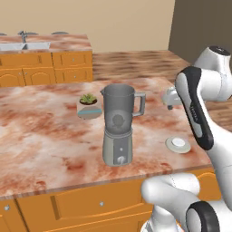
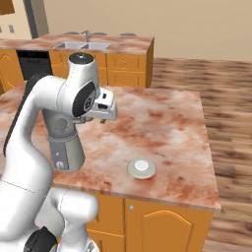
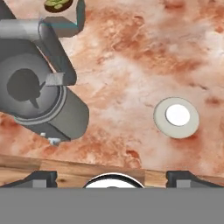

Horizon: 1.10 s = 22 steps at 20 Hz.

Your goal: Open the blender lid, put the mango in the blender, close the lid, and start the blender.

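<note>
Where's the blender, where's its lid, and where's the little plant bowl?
blender (image 1: 118,131): left base view, on the jar's front, open at the top.
blender lid (image 1: 178,144): left base view, middle of the disc lying on the counter.
plant bowl (image 1: 89,108): left base view, on the bowl's side.

Bare counter (image 1: 54,140) around blender (image 1: 118,124)

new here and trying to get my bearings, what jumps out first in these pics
The tall grey blender stands open-topped in the middle of the reddish marble counter, near the front edge. Its lid, a pale round disc, lies flat on the counter to the blender's right. The white arm arches over that end, its end effector open above the counter edge, and a small potted plant sits behind the blender.
</note>
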Tool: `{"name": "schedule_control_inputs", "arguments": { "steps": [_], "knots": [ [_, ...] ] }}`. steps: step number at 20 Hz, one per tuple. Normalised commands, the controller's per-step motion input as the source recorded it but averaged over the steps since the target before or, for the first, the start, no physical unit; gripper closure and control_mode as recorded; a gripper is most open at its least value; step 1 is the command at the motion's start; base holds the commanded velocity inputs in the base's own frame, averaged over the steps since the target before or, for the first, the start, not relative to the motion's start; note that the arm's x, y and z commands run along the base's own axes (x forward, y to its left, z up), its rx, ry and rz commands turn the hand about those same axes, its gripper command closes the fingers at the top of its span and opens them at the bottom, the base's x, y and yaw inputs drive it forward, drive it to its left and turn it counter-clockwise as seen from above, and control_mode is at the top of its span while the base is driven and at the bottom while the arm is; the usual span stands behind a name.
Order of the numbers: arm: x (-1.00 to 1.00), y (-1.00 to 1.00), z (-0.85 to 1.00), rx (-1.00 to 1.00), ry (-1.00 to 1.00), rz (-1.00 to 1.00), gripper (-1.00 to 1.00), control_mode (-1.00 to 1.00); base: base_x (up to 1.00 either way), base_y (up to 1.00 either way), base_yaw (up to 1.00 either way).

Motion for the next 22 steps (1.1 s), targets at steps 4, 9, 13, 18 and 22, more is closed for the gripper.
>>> {"name": "schedule_control_inputs", "arguments": {
  "steps": [4, 9, 13, 18, 22],
  "knots": [
    [-0.20, -1.00, -1.00, 0.18, 0.12, -0.16, -1.00, -1.00, 0.00, 0.00, 0.00],
    [0.03, -0.90, -1.00, 0.03, 0.24, -0.14, -1.00, -1.00, 0.00, 0.00, 0.00],
    [0.26, -0.42, -0.96, 0.00, 0.26, -0.06, -1.00, -1.00, 0.00, 0.00, 0.00],
    [0.12, -0.14, -0.57, 0.00, 0.13, 0.00, -1.00, -1.00, 0.00, 0.00, 0.00],
    [0.61, 0.00, -0.32, 0.00, 0.14, 0.00, -1.00, -1.00, 0.00, 0.00, 0.00]
  ]
}}
